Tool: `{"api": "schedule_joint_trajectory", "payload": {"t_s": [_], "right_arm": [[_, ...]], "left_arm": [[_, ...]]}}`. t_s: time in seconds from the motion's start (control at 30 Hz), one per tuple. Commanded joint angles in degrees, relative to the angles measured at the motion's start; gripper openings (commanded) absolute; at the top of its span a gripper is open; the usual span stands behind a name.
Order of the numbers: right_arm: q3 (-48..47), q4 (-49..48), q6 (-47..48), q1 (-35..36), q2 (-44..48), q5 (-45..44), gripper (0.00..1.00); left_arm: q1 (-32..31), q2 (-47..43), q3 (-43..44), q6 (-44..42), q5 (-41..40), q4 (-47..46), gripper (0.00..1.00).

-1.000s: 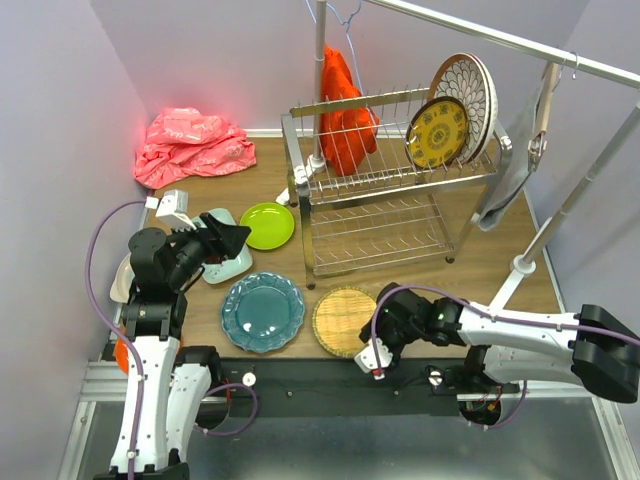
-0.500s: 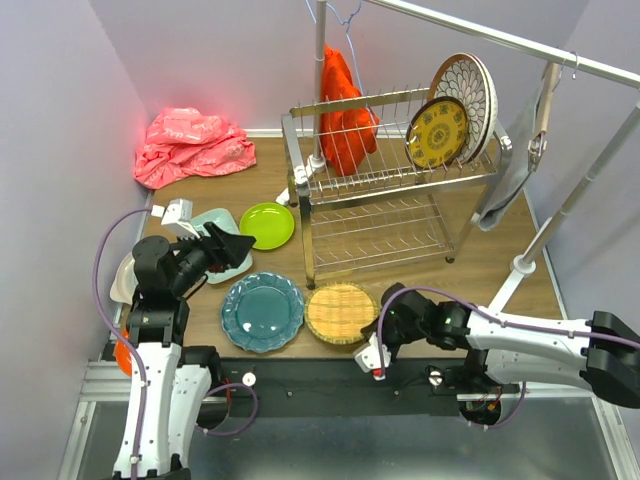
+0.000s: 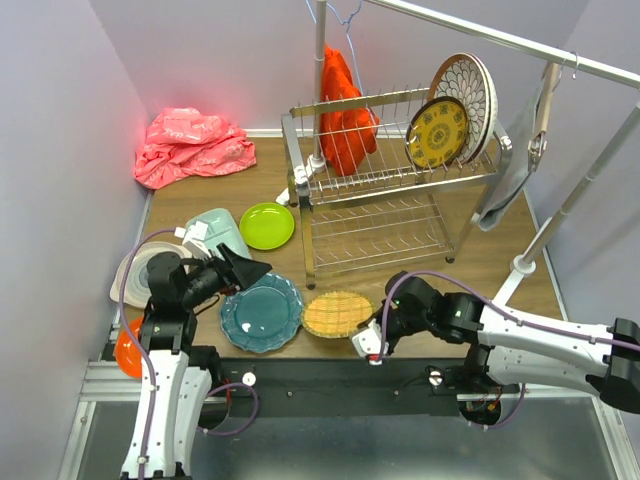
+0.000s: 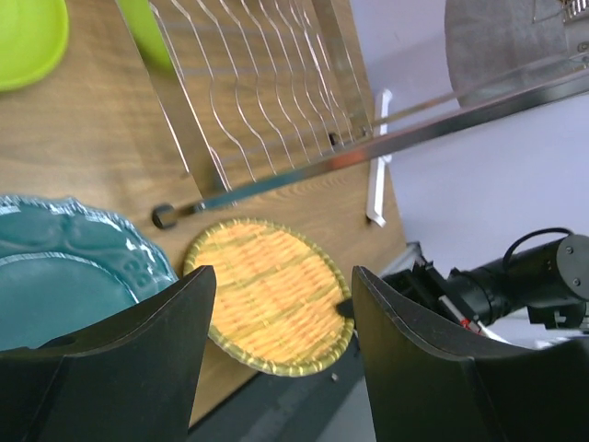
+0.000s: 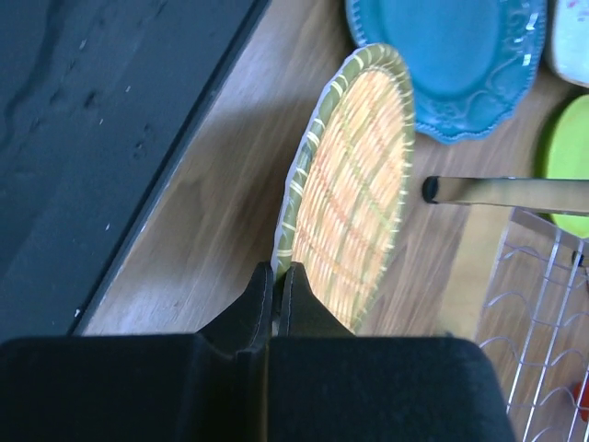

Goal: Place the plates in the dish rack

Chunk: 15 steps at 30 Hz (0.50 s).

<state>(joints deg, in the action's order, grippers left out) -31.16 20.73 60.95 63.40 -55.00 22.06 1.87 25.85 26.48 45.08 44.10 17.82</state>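
Near the table (image 3: 200,195) edge, right hand (image 3: 372,335) pinching tilted woven-yellow plate (image 3: 335,313) by its rim

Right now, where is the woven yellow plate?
In the top view, the woven yellow plate is low and central, just right of the teal plate, its rim pinched by the right gripper.

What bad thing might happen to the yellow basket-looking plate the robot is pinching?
The right pincer grips only the thin rim of the woven yellow plate, which is tilted up off the table, so it might slip out and drop. The teal plate and the foot of the dish rack are close by, so a swing on the way up could bump them.
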Motion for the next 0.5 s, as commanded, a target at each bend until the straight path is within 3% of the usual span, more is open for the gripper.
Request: {"api": "schedule_joint_trajectory", "payload": {"t_s": [0.0, 0.3, 0.47], "right_arm": [[-5.49, 0.54, -5.66, 0.41, 2.00, 1.93, 0.01], [-9.53, -1.83, -9.18, 0.41, 2.80, 1.05, 0.01], [-10.50, -4.20, -10.50, 0.41, 2.45, 0.96, 0.01]], "left_arm": [[0.33, -0.45, -1.69, 6.33, 7.13, 4.39, 0.70], [-0.28, 4.12, 2.17, 2.29, 3.29, 20.04, 0.70], [-1.69, 5.97, 1.39, 5.28, 0.55, 20.06, 0.70]]}}
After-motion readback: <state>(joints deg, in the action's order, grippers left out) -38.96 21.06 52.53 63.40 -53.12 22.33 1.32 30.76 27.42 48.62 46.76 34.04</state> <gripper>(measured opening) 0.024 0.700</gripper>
